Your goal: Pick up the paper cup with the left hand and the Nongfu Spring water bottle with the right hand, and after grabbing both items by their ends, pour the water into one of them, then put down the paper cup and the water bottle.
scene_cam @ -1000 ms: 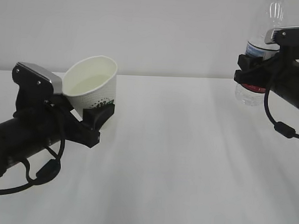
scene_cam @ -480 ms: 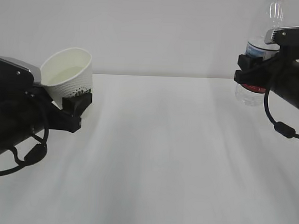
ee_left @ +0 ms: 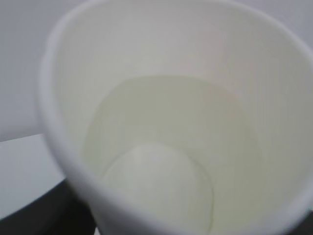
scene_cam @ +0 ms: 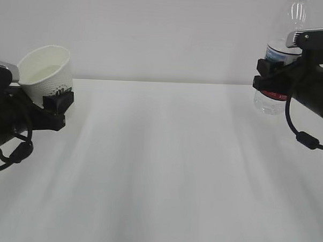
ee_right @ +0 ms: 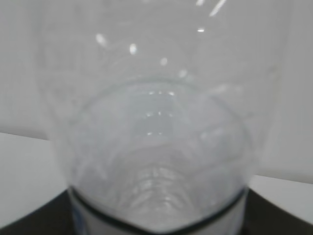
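Left claw gripping small white tapered paper cup has retreated toward bench's left edge, pour apparently done; right claw grips tall clear ribbed plastic bottle.

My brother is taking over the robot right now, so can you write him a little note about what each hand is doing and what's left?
Left tool: shut on the paper cup, held tilted above the table at the far left; water is inside it.
Right tool: shut on the Nongfu Spring water bottle, upright in the air at the far right.
Done: both picked up; pouring seems finished.
Left: set the cup and the bottle down, then let go.
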### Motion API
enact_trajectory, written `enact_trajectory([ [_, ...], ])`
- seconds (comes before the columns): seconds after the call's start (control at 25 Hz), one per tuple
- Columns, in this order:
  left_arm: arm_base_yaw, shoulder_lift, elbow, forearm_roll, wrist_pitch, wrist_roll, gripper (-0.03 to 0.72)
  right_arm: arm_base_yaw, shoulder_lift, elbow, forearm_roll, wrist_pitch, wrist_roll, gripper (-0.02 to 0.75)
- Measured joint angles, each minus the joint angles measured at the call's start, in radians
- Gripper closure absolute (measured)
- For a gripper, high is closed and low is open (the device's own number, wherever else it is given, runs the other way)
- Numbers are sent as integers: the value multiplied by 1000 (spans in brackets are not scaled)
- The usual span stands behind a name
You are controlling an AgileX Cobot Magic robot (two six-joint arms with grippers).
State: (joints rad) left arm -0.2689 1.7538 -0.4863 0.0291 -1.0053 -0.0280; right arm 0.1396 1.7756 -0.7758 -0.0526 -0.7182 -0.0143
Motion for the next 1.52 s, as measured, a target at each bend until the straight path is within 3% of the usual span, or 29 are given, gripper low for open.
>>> enact_trajectory([
  [0.32,101,0,0,-14,0,-2,171,0,0,0,0,0,0,361],
  [0.64,152,0,0,-54,0,-3,171,0,0,0,0,0,0,361],
  [1.52,166,53,-18,-120,-16,-41,172,0,2,0,0,0,0,361],
])
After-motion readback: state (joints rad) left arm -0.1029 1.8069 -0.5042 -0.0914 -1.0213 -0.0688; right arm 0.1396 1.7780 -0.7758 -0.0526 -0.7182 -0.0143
